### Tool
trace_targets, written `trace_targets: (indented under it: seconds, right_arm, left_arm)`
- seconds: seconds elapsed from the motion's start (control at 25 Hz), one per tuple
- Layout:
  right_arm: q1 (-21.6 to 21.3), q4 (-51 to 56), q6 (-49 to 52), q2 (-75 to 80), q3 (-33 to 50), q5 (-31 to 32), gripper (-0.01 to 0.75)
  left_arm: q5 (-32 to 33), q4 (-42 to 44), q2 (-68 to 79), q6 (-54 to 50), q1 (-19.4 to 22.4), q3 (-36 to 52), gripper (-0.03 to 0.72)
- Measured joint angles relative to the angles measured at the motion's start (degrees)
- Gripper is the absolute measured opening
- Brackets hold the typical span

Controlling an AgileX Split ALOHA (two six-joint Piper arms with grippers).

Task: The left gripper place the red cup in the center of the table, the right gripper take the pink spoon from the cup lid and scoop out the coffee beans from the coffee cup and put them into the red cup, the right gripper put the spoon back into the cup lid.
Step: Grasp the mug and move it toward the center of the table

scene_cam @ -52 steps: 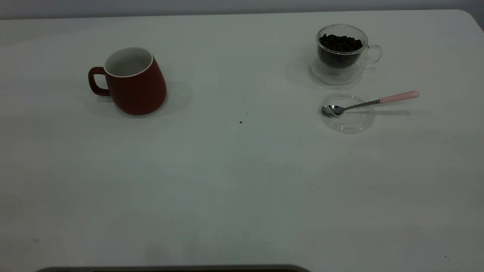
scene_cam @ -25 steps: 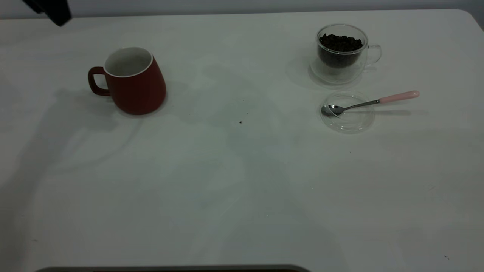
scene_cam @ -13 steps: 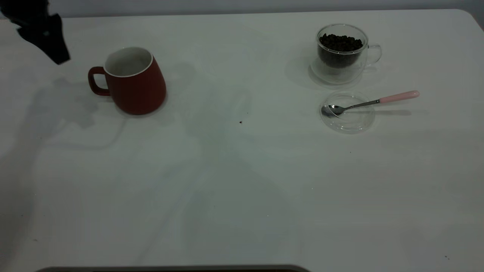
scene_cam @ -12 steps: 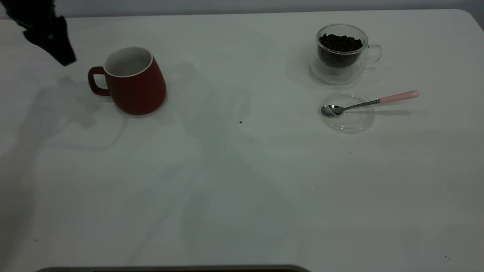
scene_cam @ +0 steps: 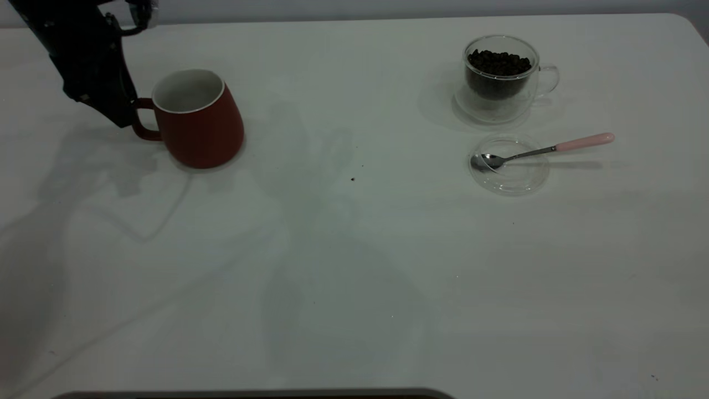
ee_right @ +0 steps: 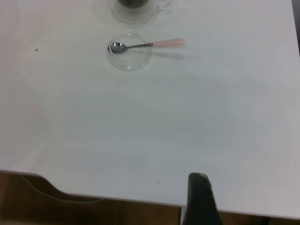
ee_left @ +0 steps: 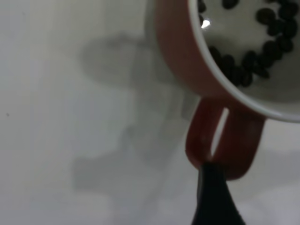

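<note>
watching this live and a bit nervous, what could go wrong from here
The left gripper is right at the handle of the red cup; a slightly off approach could nudge or tip the cup instead of grasping it. The cup already holds coffee beans, so a jerky move toward the table's centre could spill them.

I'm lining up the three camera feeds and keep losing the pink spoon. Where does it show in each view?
Exterior view: the pink spoon lies at the right, bowl in the clear lid, handle pointing right, just in front of the glass cup.
Left wrist view: not in it; only the red mug and the left hand.
Right wrist view: the spoon sits far off on the lid.
Shared landmark: the lid.
</note>
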Motion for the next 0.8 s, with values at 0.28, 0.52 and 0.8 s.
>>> trace_targets:
  seconds: [0.28,0.52,0.8]
  right_arm:
    - [0.0,0.0,0.0,0.0,0.0,0.0,0.56]
    - [0.0,0.0,0.0,0.0,0.0,0.0,0.56]
    - [0.0,0.0,0.0,0.0,0.0,0.0,0.56]
  left_arm:
    - [-3.39,-0.3,2.63,3.28,-2.3,-0.06,0.495]
    - [-7.58,-2.27,3.57,4.6,-4.72,-0.06,0.495]
    - [-9.55,-8.9,3.66,8.43,-9.58,-0.06,0.495]
